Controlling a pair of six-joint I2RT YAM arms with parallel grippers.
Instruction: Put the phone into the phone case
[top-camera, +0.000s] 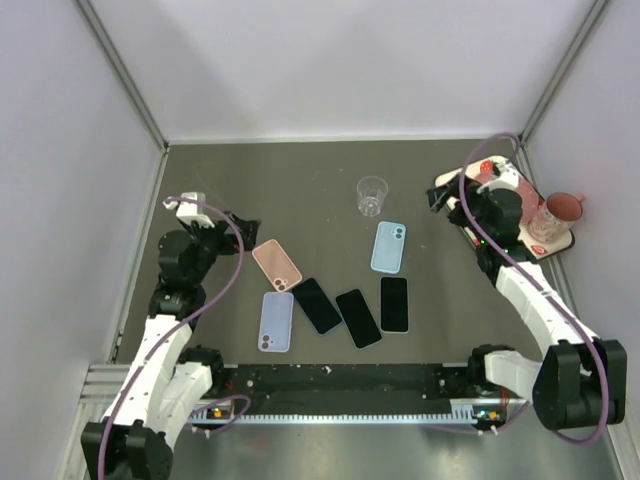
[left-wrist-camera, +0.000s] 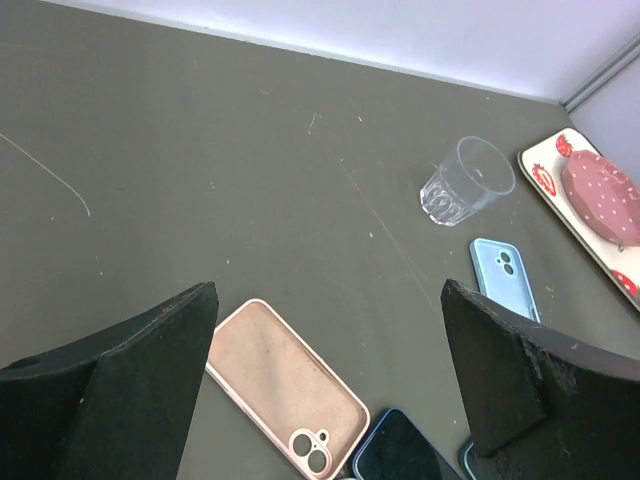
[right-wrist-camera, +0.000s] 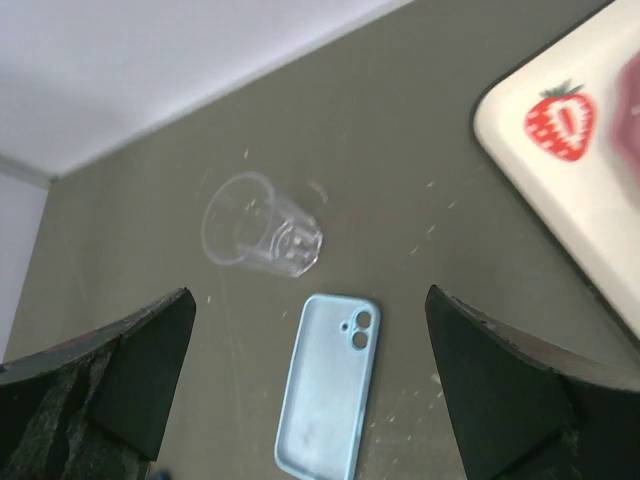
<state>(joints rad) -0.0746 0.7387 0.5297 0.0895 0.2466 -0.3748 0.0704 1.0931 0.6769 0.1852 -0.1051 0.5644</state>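
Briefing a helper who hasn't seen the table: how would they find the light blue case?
From the strawberry tray at the right edge, look left to the clear cup. The light blue case lies just nearer the arms. The other cases are pink and lavender; the phones are black.

Tray (right-wrist-camera: 570, 190) blurry, cropped @ edge

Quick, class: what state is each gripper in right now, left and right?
Left gripper: open, holding nothing.
Right gripper: open, holding nothing.
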